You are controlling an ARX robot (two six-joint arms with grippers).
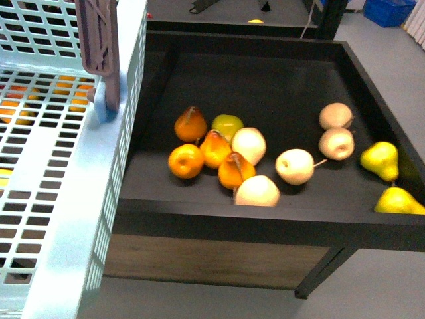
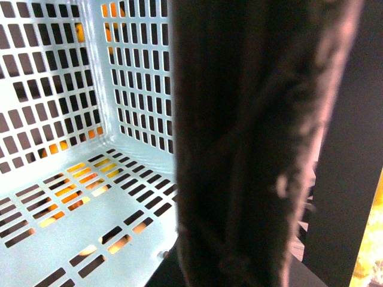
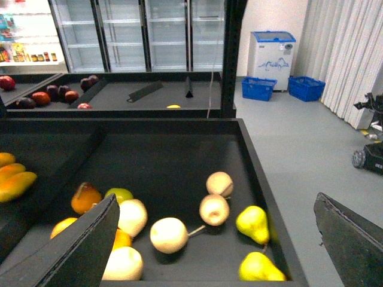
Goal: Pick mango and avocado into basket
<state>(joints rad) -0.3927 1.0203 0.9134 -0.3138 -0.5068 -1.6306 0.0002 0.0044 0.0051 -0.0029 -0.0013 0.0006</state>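
Hovering right fingers [image 3: 78, 251] spread wide, empty, left fingers' state unclear behind basket handle [image 2: 251, 143].

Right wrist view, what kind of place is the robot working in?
Likely a grocery store or a mock-up of one: glass-door fridges stand at the back, black produce bins hold loose fruit, and blue shopping baskets sit on the floor.

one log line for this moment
basket left of fruit bin | mangoes seen, avocado not seen | right hand open, empty
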